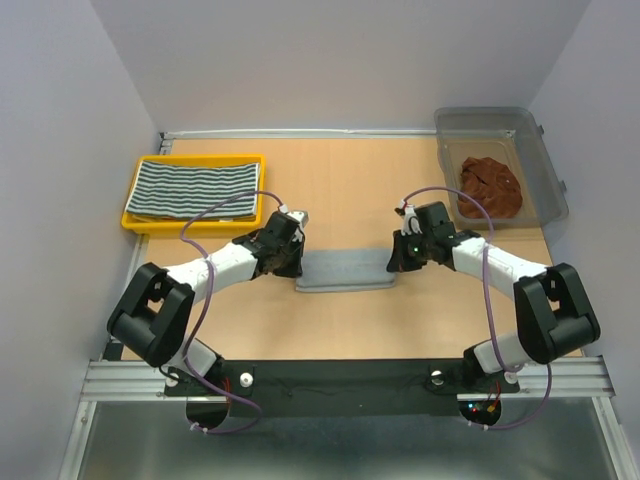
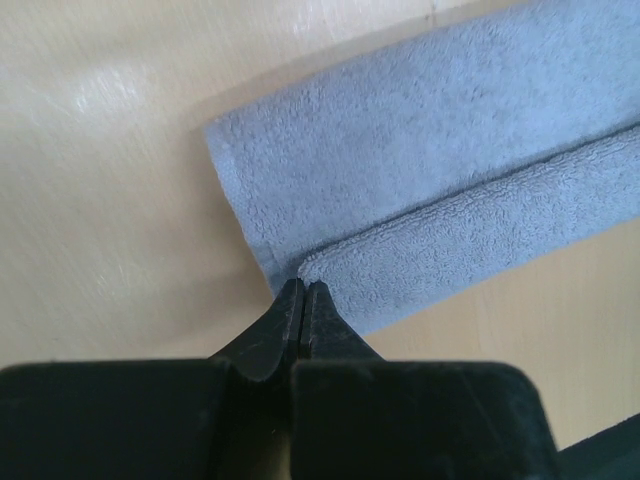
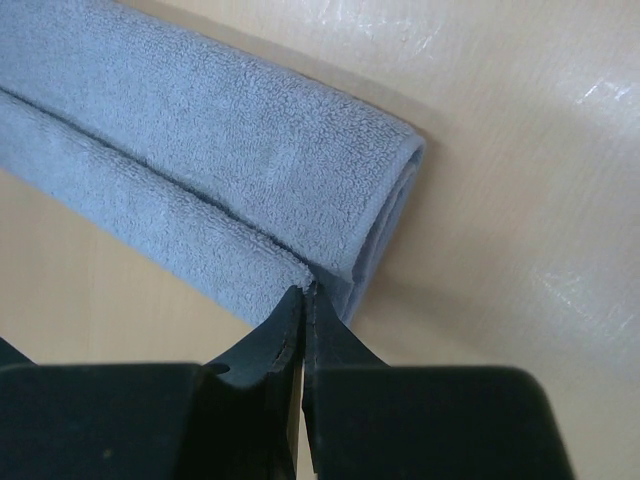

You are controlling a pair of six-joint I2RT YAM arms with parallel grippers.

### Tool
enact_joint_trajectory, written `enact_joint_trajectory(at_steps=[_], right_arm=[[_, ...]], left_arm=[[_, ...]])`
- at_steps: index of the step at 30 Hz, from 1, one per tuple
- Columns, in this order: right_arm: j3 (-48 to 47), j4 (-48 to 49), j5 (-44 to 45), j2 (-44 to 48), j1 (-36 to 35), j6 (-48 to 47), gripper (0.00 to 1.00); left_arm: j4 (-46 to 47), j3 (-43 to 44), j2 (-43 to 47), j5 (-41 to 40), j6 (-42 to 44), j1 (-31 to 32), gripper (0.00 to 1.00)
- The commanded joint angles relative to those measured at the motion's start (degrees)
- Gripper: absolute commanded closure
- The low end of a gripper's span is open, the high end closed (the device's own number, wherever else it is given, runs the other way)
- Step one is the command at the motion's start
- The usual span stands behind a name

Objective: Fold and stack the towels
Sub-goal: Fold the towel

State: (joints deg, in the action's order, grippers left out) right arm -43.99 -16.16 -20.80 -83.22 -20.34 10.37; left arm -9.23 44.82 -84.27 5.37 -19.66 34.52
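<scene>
Mid-frame on the worktop (image 1: pixel 340 190), left pincer (image 2: pixel 304 298) and right pincer (image 3: pixel 304 298) each pinch shut on a lower corner of the part-folded grey towel (image 1: pixel 345 270); striped towel (image 1: pixel 195 188) lies folded upper left, rust-brown towel (image 1: pixel 491 185) waits crumpled upper right.

The first towel (image 1: pixel 345 270) lay mid-bench (image 1: pixel 350 190), with the left claw (image 1: pixel 297 268) at its left end and the right claw (image 1: pixel 395 265) at its right. Behind left, a second towel (image 1: pixel 195 188) lay in a tray (image 1: pixel 130 216). Behind right, a third towel (image 1: pixel 490 185) lay in a bin (image 1: pixel 500 125).
</scene>
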Motion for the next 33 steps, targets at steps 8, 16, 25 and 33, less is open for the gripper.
enact_joint_trajectory(at_steps=[8, 16, 25, 33], right_arm=[[-11.02, 2.01, 9.72, -0.80, 0.04, -3.78, 0.99], [-19.02, 2.28, 13.85, -7.30, 0.04, -7.29, 0.99], [-14.47, 2.10, 9.72, -5.38, 0.04, -7.03, 0.99], [-7.43, 2.19, 8.41, -1.42, 0.04, -5.01, 0.99]], left_arm=[[-4.39, 15.38, -0.97, -12.48, 4.80, -0.24, 1.00], [-4.30, 23.29, -7.74, -16.00, 9.37, -2.27, 1.00], [-5.36, 18.04, -6.00, -10.12, 6.31, -2.53, 1.00], [-2.90, 7.84, -0.38, -5.89, 1.91, -2.18, 1.00]])
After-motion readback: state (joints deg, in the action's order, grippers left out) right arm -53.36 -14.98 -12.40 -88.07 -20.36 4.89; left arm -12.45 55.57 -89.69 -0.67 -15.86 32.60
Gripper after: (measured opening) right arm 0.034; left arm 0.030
